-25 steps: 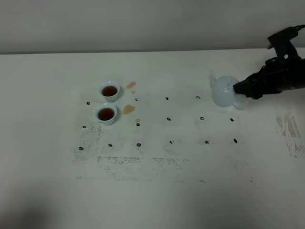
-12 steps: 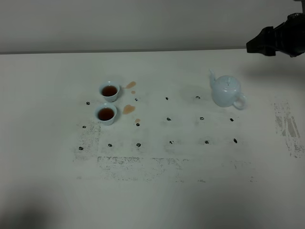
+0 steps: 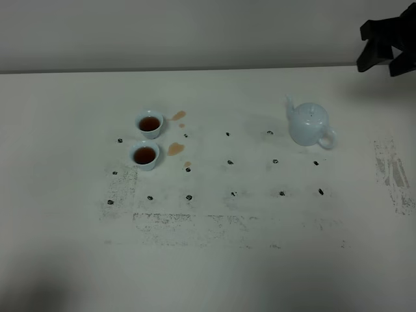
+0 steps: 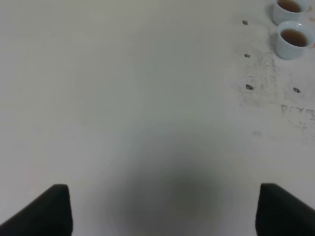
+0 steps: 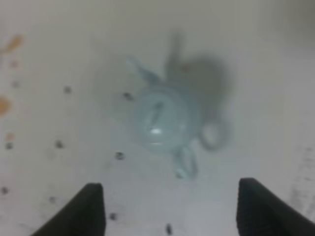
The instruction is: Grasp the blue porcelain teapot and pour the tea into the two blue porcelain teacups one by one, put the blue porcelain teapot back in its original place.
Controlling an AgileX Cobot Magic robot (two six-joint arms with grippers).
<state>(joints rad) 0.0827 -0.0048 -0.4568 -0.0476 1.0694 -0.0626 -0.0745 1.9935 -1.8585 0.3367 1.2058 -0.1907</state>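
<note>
The pale-blue teapot point(image 3: 308, 124) stands upright on the white table at the right, spout to the left, handle to the right; it shows blurred in the right wrist view point(image 5: 165, 120). Two small pale-blue teacups, far point(image 3: 149, 123) and near point(image 3: 144, 155), sit at the left, both holding brown tea; they also show in the left wrist view, far point(image 4: 290, 7) and near point(image 4: 294, 39). My right gripper point(image 3: 382, 51) is open and empty, high above the table at the top right, well clear of the teapot. My left gripper point(image 4: 165, 209) is open and empty over bare table.
Brown tea spills point(image 3: 176, 149) lie on the table just right of the cups, another spill point(image 3: 179, 116) further back. Small dark marks dot the table in a grid point(image 3: 230, 162). Scuffed patches lie toward the front point(image 3: 175, 224) and at the right point(image 3: 391, 172).
My right gripper has let go of the teapot's handle and risen up and back to the right. The teapot stays standing where it was. The cups have not moved.
</note>
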